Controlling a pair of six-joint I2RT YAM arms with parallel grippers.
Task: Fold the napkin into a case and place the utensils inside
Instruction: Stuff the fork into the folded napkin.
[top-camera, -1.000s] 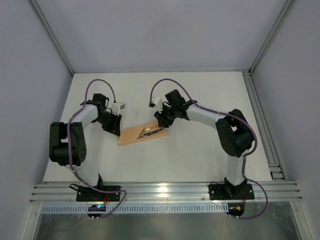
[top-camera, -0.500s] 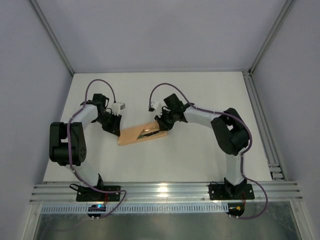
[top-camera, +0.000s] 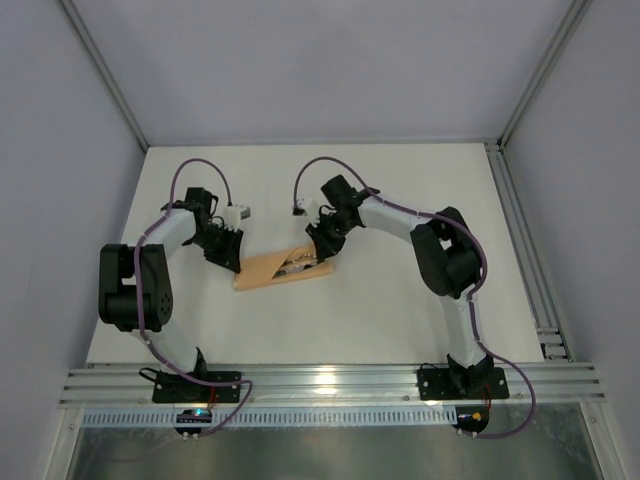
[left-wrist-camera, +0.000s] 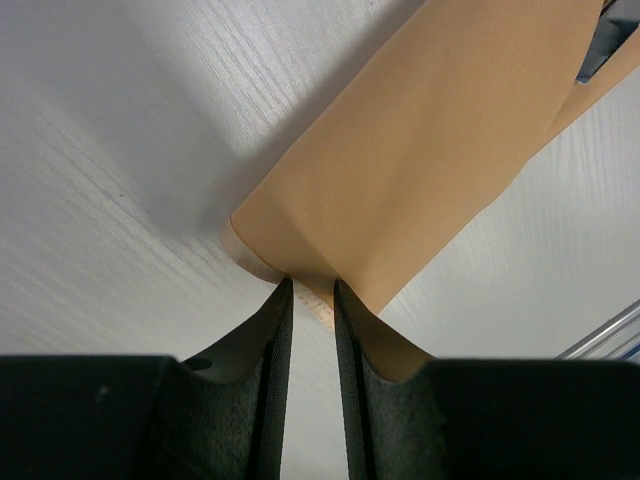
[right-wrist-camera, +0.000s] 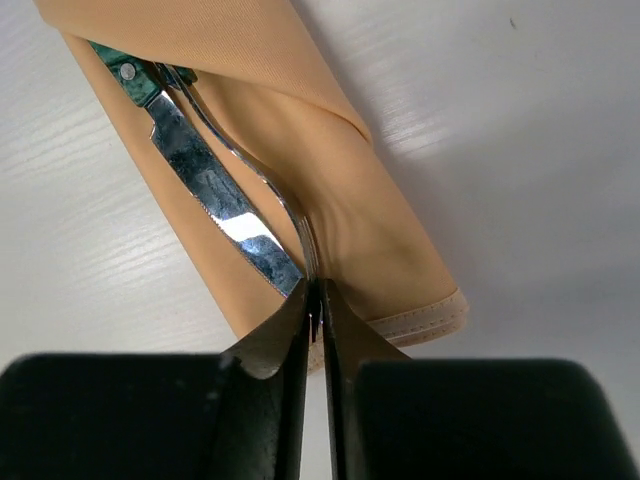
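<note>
The peach-orange napkin (top-camera: 262, 273) lies folded into a narrow case (right-wrist-camera: 330, 200) on the white table between the arms. Its top flap is lifted at the right end. A knife (right-wrist-camera: 205, 185) and a fork (right-wrist-camera: 255, 175) with dark green handles (right-wrist-camera: 125, 72) lie in the fold, handles inside and metal ends pointing out. My right gripper (right-wrist-camera: 318, 292) (top-camera: 322, 250) is shut on the fork's tine end at the case's hemmed mouth. My left gripper (left-wrist-camera: 312, 288) (top-camera: 233, 262) sits low at the case's left corner. Its fingers are slightly apart, with table showing between them.
An aluminium rail (top-camera: 330, 380) runs along the near edge, where both arm bases are bolted. A slotted frame rail (top-camera: 525, 250) borders the table's right side. Grey enclosure walls stand at the left, back and right.
My right gripper has moved down a little toward the table and closed on the fork's tines. Its elbow has swung inward. The left arm has stayed still.
</note>
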